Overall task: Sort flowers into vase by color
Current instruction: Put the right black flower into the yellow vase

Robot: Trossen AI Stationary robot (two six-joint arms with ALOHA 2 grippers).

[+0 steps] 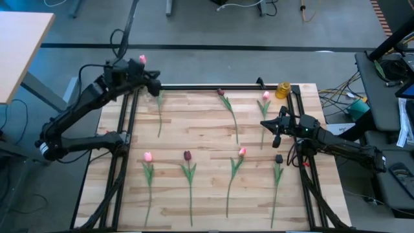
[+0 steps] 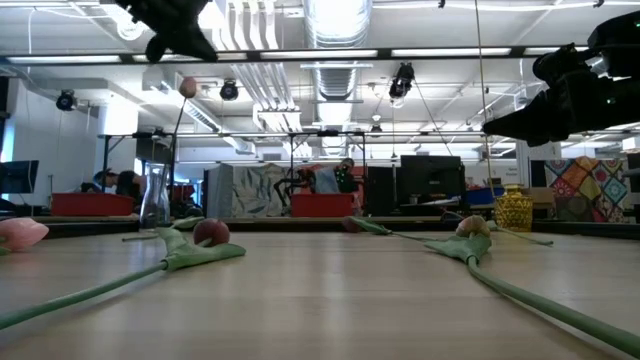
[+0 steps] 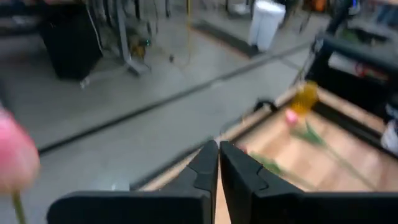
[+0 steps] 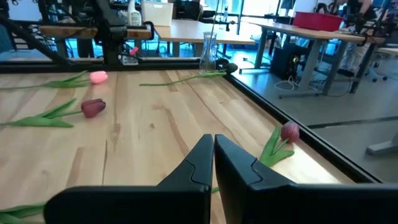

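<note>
A clear glass vase (image 2: 155, 200) stands at the table's far left corner with one pink tulip (image 2: 187, 88) upright in it by its stem. My left gripper (image 1: 155, 87) hovers high beside it, shut and empty. Below it a black tulip (image 4: 227, 67) lies on the table, its stem (image 1: 160, 113) pointing toward the near edge. A yellow vase (image 1: 283, 89) stands at the far right corner. Near it lie a maroon tulip (image 1: 221, 92) and a pink one (image 1: 265, 96). My right gripper (image 1: 277, 129) is shut and empty above the table's right side.
Along the near half of the table lie a pink tulip (image 1: 147, 156), a maroon one (image 1: 187, 155), a pink one (image 1: 242, 152) and a dark one (image 1: 279, 158), stems toward the near edge. Black rails (image 1: 129, 110) run along the table's left, right and far sides.
</note>
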